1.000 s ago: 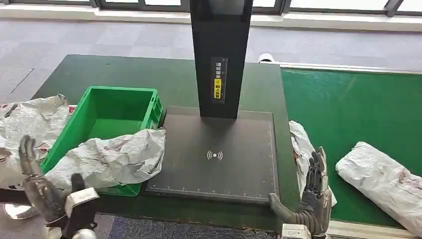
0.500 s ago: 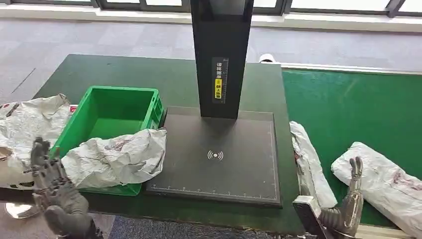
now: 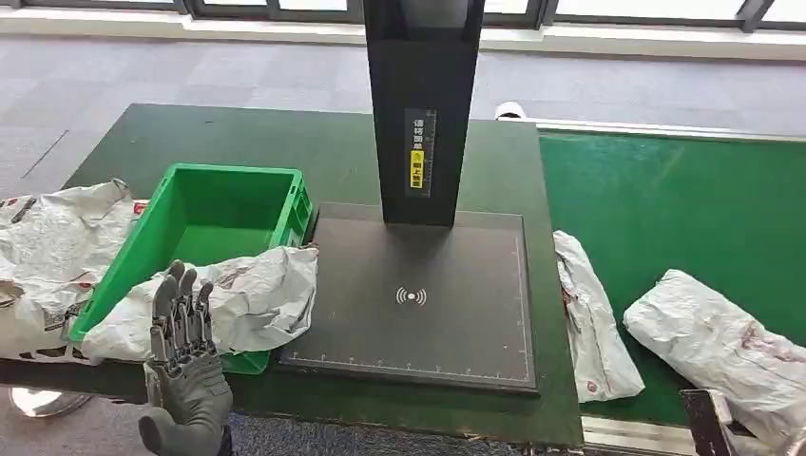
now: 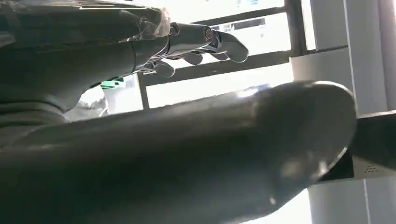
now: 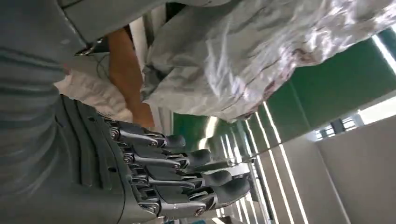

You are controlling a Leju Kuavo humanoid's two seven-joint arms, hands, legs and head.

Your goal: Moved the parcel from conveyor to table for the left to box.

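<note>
A crumpled grey-white parcel (image 3: 722, 347) lies on the green conveyor (image 3: 665, 209) at the right. In the right wrist view my right hand (image 5: 140, 177) sits close beside this parcel (image 5: 243, 56), fingers stretched out and holding nothing. A slimmer parcel (image 3: 589, 318) lies along the table's right edge. Another parcel (image 3: 238, 299) is draped over the front rim of the green box (image 3: 233, 172). My left hand (image 3: 185, 366) stands upright just in front of that parcel, fingers straight and close together, empty. The left wrist view shows the same left hand (image 4: 140, 140) with nothing in it.
A black scanner pad (image 3: 418, 294) with a tall black post (image 3: 421, 104) fills the table's middle. More crumpled parcels (image 3: 52, 256) lie left of the box. A dark part of my right arm (image 3: 703, 423) shows at the bottom right corner.
My left hand has moved right, up to the parcel on the box rim. My right hand has swung right and dropped mostly below the head view's edge. The conveyor parcel has drifted slightly left.
</note>
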